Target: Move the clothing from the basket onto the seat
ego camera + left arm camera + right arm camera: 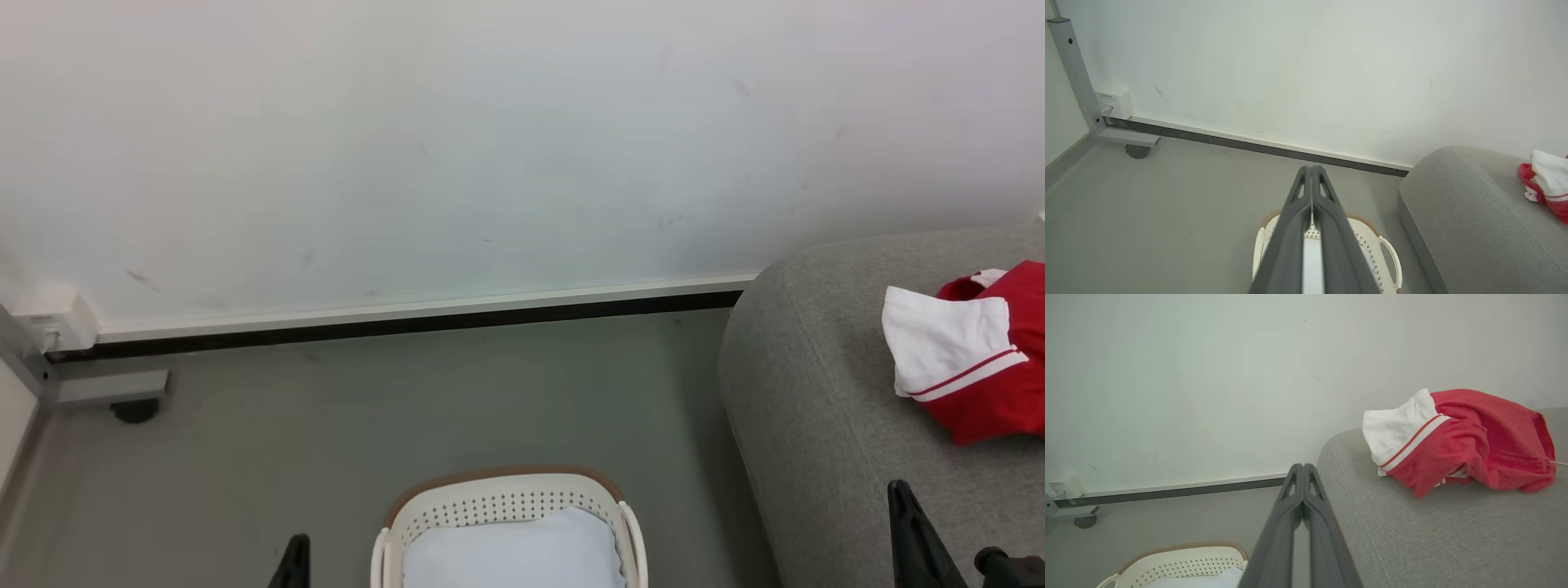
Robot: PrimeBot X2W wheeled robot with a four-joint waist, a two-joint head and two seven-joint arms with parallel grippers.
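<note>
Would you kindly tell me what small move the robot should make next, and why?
Probably just park both arms at rest, since the job looks done. The clothing already lies on the seat, the visible part of the basket holds a pale pad and no red fabric, and the left tool and right tool are shut and empty.

Crumpled red-and-white clothing (pixel 1461 445) lies on the grey seat (pixel 1433 539).

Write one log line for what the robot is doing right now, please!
clothing: on seat | basket: holds pale pad | left gripper: shut, empty | right gripper: shut, empty
</note>
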